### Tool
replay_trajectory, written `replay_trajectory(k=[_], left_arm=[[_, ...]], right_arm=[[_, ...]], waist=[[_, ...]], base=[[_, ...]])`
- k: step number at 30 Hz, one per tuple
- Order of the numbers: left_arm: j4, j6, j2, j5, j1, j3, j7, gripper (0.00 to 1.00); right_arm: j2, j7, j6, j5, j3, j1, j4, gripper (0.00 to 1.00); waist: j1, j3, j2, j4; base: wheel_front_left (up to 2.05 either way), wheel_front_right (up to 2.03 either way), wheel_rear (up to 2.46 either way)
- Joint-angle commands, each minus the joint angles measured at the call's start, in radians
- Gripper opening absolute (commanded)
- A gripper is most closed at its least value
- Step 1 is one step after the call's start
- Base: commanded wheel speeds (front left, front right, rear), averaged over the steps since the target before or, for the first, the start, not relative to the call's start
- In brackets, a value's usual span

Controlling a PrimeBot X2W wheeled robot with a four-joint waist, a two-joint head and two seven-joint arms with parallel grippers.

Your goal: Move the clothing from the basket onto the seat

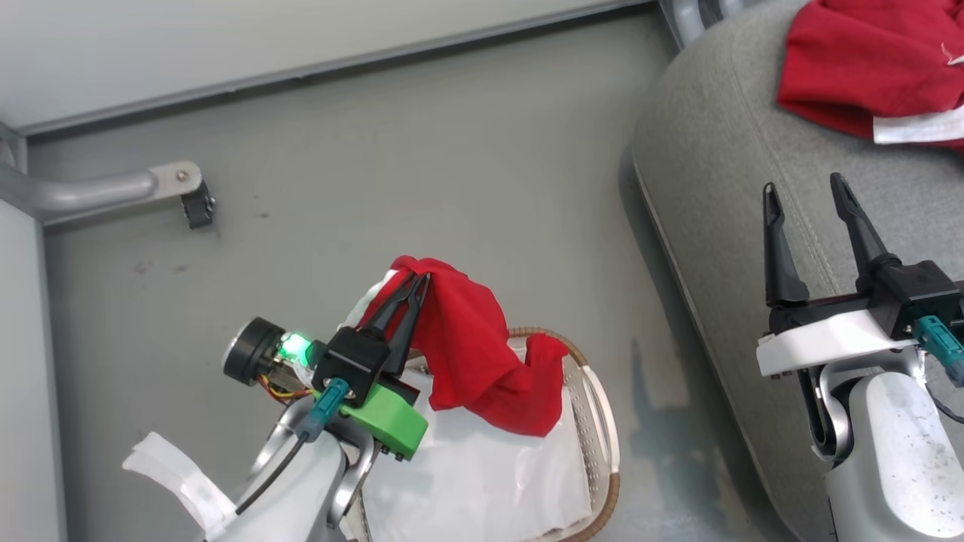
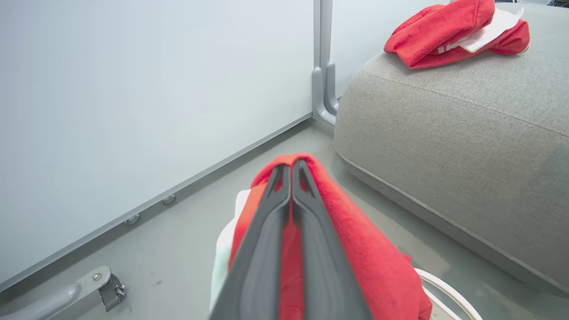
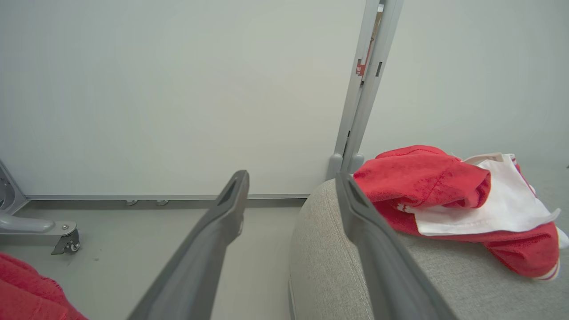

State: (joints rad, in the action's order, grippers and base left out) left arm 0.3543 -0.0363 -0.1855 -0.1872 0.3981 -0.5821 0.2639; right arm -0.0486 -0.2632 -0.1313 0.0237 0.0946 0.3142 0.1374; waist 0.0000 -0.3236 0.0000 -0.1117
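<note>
One shirt (image 1: pixel 858 68) lies on the seat (image 1: pixel 715 150). We pinch the second shirt (image 1: pixel 482 354) in the left gripper (image 1: pixel 420 278), its tail hanging over the basket (image 1: pixel 602 452). Right gripper (image 1: pixel 804 184) wide, empty. Carry-over remains.

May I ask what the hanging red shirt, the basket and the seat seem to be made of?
The red shirt: soft matte knit, perhaps cotton; it drapes limply.
The basket: seemingly smooth white plastic, perforated in rows, with a brown woven rim.
The seat: matte grey woven upholstery, weave and stitched seam visible.
</note>
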Motion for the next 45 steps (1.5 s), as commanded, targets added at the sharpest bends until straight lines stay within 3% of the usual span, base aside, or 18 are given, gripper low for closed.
replay_trajectory(k=[1,10,21,36,45], left_arm=[[-0.015,-0.008,-0.017,0.009,0.008,0.006,0.001,0.00],[-0.082,-0.046,-0.087,0.055,0.142,0.005,-0.011,0.00],[-0.128,-0.083,-0.141,0.030,0.348,-0.004,-0.111,0.00],[-0.138,-0.093,-0.113,-0.033,0.466,-0.054,-0.182,0.00],[-0.138,-0.093,-0.063,-0.048,0.516,-0.107,-0.183,0.00]], right_arm=[[-0.004,-0.002,0.001,-0.004,-0.004,-0.019,0.003,1.00],[-0.003,-0.002,0.001,0.003,-0.070,-0.043,0.025,1.00],[-0.003,-0.002,0.001,0.005,-0.189,-0.055,0.057,1.00],[-0.003,-0.002,0.001,0.073,-0.451,-0.029,-0.020,1.00],[-0.004,-0.002,0.001,0.059,-0.557,0.120,0.108,1.00]], waist=[[0.0000,0.081,0.0000,0.034],[0.0000,0.165,0.0000,0.030],[0.0000,0.230,0.0000,0.022],[0.0000,0.292,0.0000,0.033],[0.0000,0.277,0.0000,0.082]], base=[[0.00,0.00,0.00],[0.00,0.00,0.00],[0.00,0.00,0.00],[0.00,0.00,0.00],[0.00,0.00,0.00]])
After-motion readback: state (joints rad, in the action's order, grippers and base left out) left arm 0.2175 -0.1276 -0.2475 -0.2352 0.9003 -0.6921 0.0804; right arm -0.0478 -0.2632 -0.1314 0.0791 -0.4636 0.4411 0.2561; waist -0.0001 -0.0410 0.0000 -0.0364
